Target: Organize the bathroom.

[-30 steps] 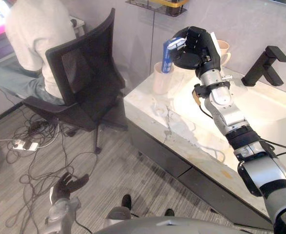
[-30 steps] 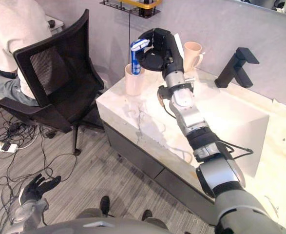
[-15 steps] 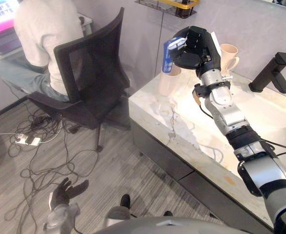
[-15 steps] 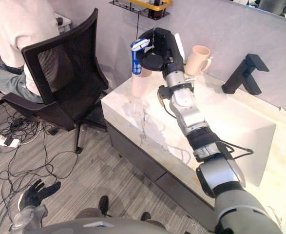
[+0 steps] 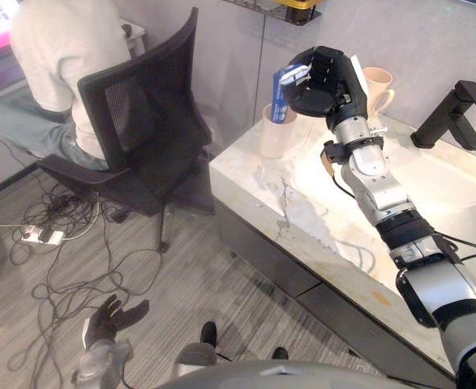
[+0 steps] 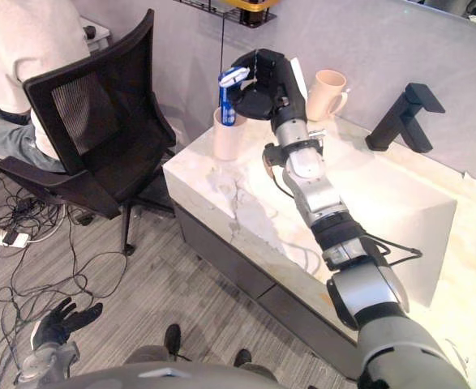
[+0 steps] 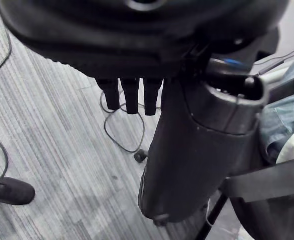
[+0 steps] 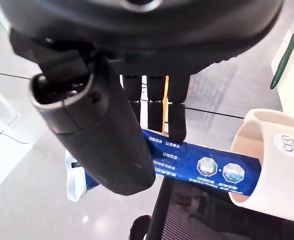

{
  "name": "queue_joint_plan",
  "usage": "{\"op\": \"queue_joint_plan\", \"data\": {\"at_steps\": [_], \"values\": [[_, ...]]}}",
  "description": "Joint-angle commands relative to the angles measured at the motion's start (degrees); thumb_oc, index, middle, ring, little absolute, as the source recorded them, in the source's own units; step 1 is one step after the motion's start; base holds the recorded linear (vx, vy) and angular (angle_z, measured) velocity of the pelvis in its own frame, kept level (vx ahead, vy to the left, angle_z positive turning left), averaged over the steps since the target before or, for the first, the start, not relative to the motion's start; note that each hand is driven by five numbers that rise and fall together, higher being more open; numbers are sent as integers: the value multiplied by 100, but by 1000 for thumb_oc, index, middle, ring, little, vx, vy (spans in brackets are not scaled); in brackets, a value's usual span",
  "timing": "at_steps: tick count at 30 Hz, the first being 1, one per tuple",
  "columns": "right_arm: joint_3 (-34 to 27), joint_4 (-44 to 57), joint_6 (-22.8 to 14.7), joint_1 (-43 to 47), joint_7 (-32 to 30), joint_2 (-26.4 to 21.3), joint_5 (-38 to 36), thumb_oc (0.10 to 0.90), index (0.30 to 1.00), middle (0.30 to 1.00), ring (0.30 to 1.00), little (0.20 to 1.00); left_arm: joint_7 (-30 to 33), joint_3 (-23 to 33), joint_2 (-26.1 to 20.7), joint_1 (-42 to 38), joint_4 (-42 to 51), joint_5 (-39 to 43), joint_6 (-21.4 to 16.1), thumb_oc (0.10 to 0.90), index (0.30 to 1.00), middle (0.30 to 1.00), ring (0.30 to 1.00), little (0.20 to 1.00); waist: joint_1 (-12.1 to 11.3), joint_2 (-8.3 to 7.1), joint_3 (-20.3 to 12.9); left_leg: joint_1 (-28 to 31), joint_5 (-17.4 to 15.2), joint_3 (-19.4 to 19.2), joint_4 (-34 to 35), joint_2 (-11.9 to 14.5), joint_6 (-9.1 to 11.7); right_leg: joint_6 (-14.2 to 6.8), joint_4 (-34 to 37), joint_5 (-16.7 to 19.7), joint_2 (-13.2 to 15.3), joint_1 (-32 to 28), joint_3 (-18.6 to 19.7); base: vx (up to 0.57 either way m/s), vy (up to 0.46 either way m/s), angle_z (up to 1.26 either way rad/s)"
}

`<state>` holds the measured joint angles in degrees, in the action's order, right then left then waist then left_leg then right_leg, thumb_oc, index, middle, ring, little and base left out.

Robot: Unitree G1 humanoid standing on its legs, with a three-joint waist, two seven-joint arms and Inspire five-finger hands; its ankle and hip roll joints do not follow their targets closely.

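The right hand pinches a blue toothpaste tube upright, its lower end inside the cream cup directly beneath

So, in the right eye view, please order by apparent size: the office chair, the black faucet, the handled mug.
1. office chair, by far the largest.
2. black faucet.
3. handled mug, slightly smaller than the faucet; the two stand similarly far away.
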<state>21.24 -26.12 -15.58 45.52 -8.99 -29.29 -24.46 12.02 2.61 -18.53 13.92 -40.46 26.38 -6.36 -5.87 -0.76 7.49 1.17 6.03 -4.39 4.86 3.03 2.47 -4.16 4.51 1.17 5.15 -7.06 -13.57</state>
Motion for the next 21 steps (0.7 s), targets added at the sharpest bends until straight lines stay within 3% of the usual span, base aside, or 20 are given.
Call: {"op": "queue_joint_plan", "data": {"at_steps": [1, 8, 9, 10, 21], "values": [[-363, 178, -628, 708, -94, -333, 126, 400, 300, 300, 300, 300, 27, -333, -597, -48, 211, -176, -331, 800, 900, 900, 900, 900, -120, 82, -280, 126, -639, -224, -262, -76, -64, -333, -668, -418, 257, 389, -45, 0, 0, 0], [-416, 152, -649, 651, -37, -360, 50, 400, 300, 300, 300, 300, 12, -396, -583, -86, 191, -123, -359, 800, 900, 900, 900, 900, -120, 164, -170, -24, -635, -206, -352, -75, -53, -315, -712, -418, 269, 508, -31, 0, 0, 0], [-437, 164, -646, 615, -28, -336, 43, 519, 479, 479, 479, 479, -2, -390, -570, -93, 181, -102, -370, 800, 900, 900, 900, 900, -119, 178, -147, -49, -635, -208, -362, -78, -55, -309, -717, -419, 272, 530, -31, -34, 32, 2], [-456, 224, -579, 563, -63, -290, 63, 800, 900, 900, 900, 900, -21, -391, -554, -107, 192, -97, -365, 800, 900, 900, 900, 900, -112, 193, -118, -78, -631, -208, -387, -82, -53, -305, -738, -418, 274, 557, -25, -34, 33, 2], [-480, 357, 64, 196, -316, -96, 302, 800, 900, 900, 900, 900, 7, -463, -532, -57, 375, -174, -343, 800, 900, 900, 900, 900, -57, 158, -18, -31, -686, -257, -473, -95, -90, -322, -861, -448, 314, 545, -13, -9, 29, 1]]}}
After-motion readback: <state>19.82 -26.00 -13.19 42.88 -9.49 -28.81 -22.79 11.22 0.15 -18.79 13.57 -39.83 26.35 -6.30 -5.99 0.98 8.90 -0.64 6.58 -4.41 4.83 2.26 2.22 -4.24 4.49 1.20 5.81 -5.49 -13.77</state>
